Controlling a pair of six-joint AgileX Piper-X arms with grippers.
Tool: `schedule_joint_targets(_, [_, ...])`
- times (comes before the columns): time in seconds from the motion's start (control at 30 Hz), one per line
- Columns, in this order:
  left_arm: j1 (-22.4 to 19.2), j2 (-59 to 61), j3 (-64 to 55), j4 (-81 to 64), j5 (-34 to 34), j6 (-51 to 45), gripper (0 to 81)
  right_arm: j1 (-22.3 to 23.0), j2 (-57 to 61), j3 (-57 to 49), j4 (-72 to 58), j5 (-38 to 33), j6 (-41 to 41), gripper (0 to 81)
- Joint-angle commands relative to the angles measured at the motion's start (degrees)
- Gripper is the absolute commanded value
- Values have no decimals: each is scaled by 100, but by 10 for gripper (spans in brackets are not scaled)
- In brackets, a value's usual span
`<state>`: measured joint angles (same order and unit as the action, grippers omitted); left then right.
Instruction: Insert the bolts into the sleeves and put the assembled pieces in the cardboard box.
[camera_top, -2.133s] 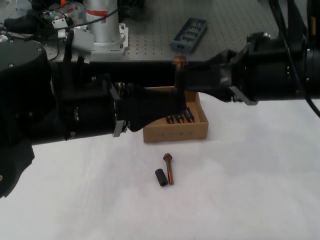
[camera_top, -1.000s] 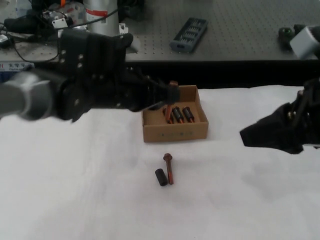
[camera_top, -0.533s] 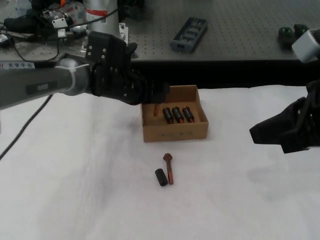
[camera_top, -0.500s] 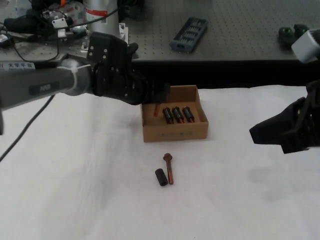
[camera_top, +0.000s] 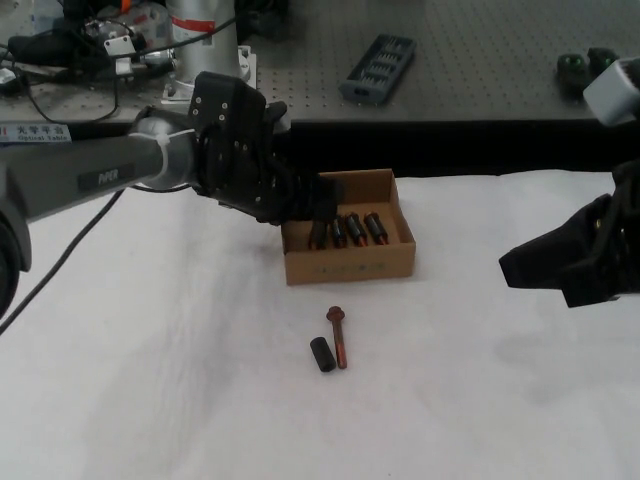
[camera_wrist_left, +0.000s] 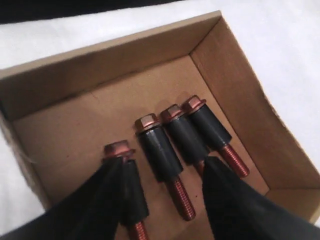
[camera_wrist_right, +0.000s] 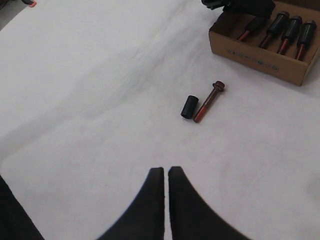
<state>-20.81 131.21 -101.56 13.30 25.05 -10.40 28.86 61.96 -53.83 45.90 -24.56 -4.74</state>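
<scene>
You will find no print here that can be read. The left arm carries a short dark label with light lettering on its grey tube, too small to make out. A white strip at the far bench's left edge bears blue characters, also illegible. The front wall of the cardboard box shows a faint row of marks, too small to tell.
</scene>
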Motion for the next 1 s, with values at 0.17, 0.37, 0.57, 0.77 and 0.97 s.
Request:
schedule_joint_targets(0.17, [31,-204,-182,530,164,-117,385,-37,-73,-29,-7,-39,-49,25])
schedule_joint_targets(0.37, [31,-925,-182,1581,261,-76,125,-37,-73,-29,96,-39,-49,25])
schedule_joint_targets(0.57, [117,-1590,-161,2647,-319,253,7,-37,-73,-29,518,-39,-22,25])
schedule_joint_targets(0.77, [232,-2198,-165,3723,-586,780,7,-20,-73,-29,706,-39,443,25])
schedule_joint_targets(0.97, [231,-3017,595,3983,-682,994,7,-20,-73,-29,693,-39,763,25])
